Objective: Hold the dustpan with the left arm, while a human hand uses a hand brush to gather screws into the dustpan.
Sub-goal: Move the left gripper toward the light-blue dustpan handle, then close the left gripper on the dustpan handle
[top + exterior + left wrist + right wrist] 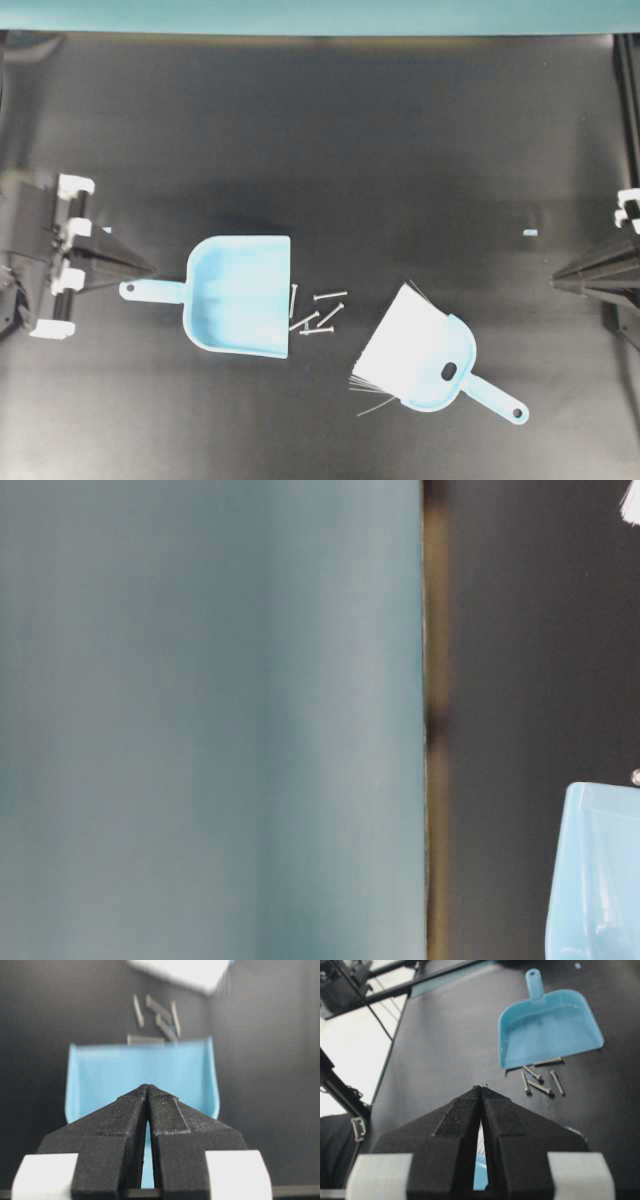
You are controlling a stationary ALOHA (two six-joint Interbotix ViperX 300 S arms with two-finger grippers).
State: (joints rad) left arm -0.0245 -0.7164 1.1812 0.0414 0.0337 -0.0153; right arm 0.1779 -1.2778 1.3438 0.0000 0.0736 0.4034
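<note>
The light blue dustpan (240,295) lies flat on the black table, its handle pointing left and its mouth to the right. Several silvery screws (315,312) lie just outside the mouth. The hand brush (430,355) lies to the right with its white bristles toward the screws. My left gripper (150,270) is shut and empty, its tip above the dustpan handle and apart from it. My right gripper (556,280) is shut and empty at the right edge. The left wrist view shows the dustpan (145,1067) and screws (157,1015) beyond the left gripper (147,1086). No human hand is in view.
A small light blue scrap (530,232) lies on the table near the right arm. A teal wall (320,15) runs along the far table edge. The right wrist view shows the dustpan (550,1027) and screws (540,1077) ahead of the right gripper (481,1087).
</note>
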